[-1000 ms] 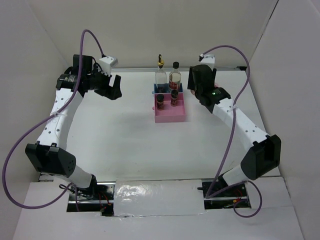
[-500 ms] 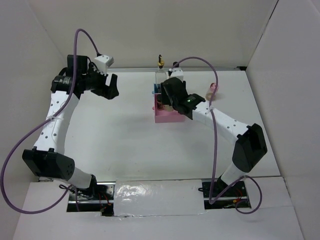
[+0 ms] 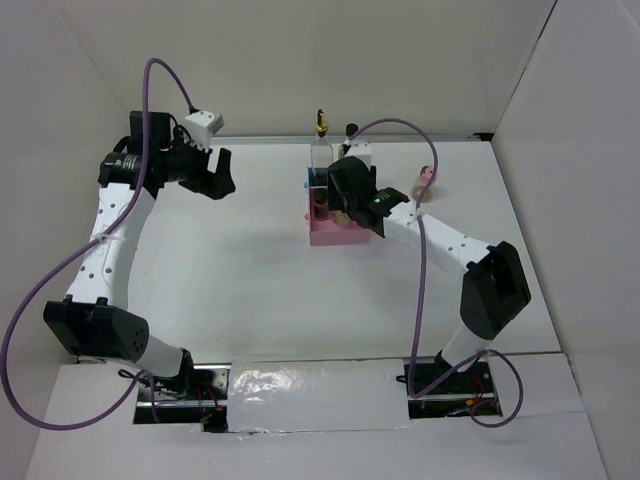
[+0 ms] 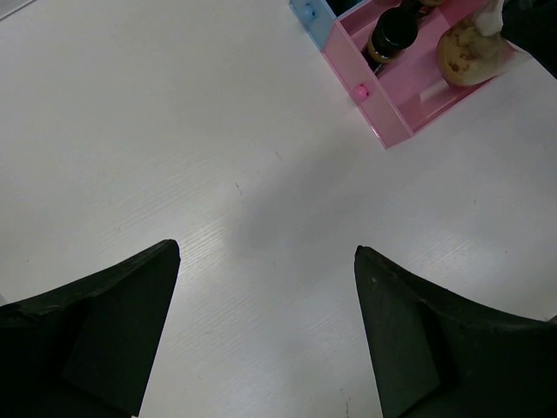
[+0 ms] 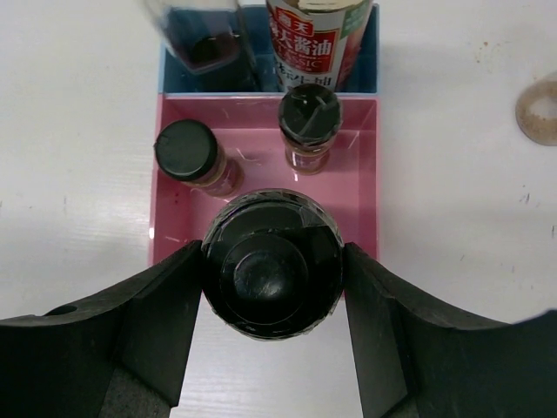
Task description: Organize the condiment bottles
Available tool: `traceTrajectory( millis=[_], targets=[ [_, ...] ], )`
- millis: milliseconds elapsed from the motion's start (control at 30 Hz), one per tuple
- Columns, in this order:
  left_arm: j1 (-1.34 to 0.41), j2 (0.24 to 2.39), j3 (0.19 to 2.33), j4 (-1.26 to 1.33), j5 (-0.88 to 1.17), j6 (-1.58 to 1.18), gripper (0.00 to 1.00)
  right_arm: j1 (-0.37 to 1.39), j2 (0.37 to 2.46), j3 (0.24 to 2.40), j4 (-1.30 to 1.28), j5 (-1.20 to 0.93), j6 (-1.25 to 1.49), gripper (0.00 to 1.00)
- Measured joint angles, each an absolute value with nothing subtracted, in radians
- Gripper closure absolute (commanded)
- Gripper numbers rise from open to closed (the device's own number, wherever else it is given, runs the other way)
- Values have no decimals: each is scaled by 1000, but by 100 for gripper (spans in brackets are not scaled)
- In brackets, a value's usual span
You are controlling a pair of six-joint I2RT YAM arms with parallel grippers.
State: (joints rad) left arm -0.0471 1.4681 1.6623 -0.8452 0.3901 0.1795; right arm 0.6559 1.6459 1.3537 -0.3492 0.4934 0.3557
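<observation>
Right hand (image 5: 271,261) grips an upright dark-lidded spice jar (image 5: 270,283) directly above the pink tray's (image 5: 252,174) free near end, so straight down looks right, while the left hand (image 4: 265,252) gapes empty, well apart.

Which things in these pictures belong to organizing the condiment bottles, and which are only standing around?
Belong to the job: pourer bottle; red-label bottle; left jar and back jar in the pink tray; third jar, gripped by the right hand; pink-capped shaker on the table; pink tray and blue tray, which are holders.

Only around: purple cables.
</observation>
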Motion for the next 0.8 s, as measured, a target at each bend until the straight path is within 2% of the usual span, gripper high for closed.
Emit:
traceTrajectory(
  millis=[667, 733, 800],
  targets=[
    [-33, 1467, 1633, -844, 398, 179, 6, 591, 1771, 1299, -277, 502, 369, 100],
    [-31, 1467, 1621, -844, 399, 179, 6, 590, 1776, 1299, -275, 504, 369, 90],
    [-29, 1467, 1612, -846, 399, 178, 6, 588, 1781, 1299, -274, 505, 369, 75]
  ],
)
